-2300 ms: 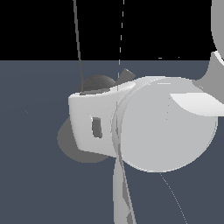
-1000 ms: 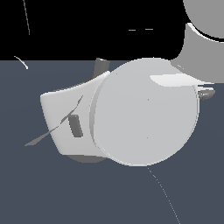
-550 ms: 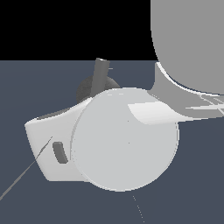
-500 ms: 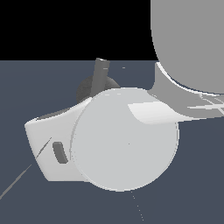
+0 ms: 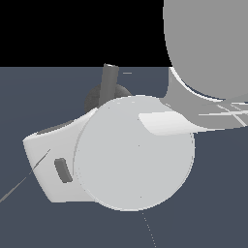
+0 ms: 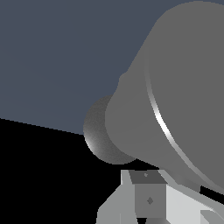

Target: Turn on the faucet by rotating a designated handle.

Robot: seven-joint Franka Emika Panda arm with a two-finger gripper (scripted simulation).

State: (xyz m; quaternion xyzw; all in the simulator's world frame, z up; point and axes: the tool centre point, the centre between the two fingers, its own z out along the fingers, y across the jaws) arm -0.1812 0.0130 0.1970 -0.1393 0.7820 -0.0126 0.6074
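The arm's white body fills the exterior view here, a big pale disc up front, and behind it only a slice of the faucet (image 5: 101,97) peeks out: a dark rounded mass with a grey stub (image 5: 109,77) rising above it, which could be the handle or part of the body, hard to say which. From the wrist view the faucet (image 6: 175,100) is right on top of the camera, its thick grey cylinder looming large with the speckled disc base (image 6: 98,135) beyond, and one pale finger of the gripper (image 6: 148,199) pokes in at the edge, just beside the cylinder. The other finger is out of sight, so I cannot tell how far apart the fingers stand or whether anything is held. That is the worry: the thin rod is not clearly visible near the fingers in either view. If the hand pushes on from here it may press the fat body rather than the rod, and nothing turns. A glancing touch could also let a slim rod slide off the finger.
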